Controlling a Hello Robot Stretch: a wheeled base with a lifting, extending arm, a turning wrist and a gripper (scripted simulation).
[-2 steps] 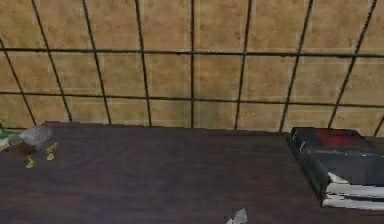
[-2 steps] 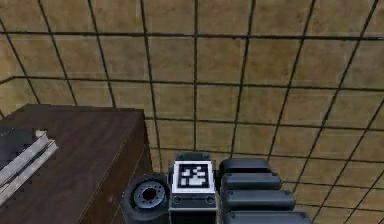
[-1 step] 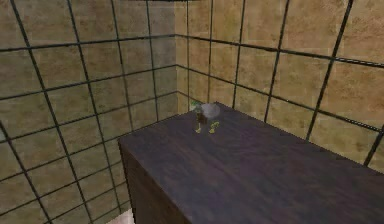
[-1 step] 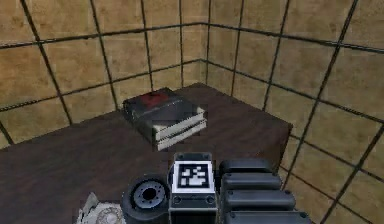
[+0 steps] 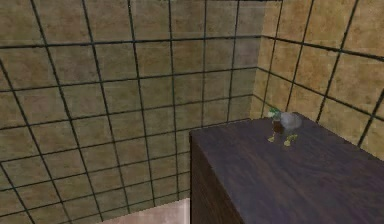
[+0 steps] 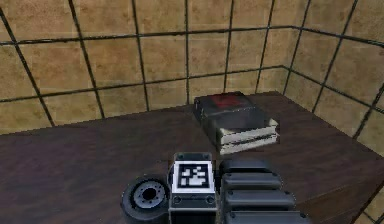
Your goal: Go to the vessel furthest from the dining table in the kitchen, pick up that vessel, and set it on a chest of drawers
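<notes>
A dark wooden furniture top (image 5: pixel 300 185) fills the forward view's lower right, set against a tiled wall. Near its far corner stands a small grey rounded thing (image 5: pixel 286 124) with a bit of green on it and a pale foot; I cannot make out its shape more closely. In the arm side view the same kind of dark wood top (image 6: pixel 80 160) spreads across the picture. The arm (image 6: pixel 258 195) rises from the bottom edge, with a white marked square (image 6: pixel 195 177) at its end. Left of that is the gripper's dark round body (image 6: pixel 150 200). Its far end is unclear, so I cannot tell whether it holds anything.
A stack of books (image 6: pixel 236 122) with a dark red-marked cover lies on the wood top near the tiled back wall (image 6: pixel 120 60). Tiled walls (image 5: pixel 100 90) meet in a corner behind the furniture. A strip of pale floor (image 5: pixel 150 214) runs along the furniture's left side.
</notes>
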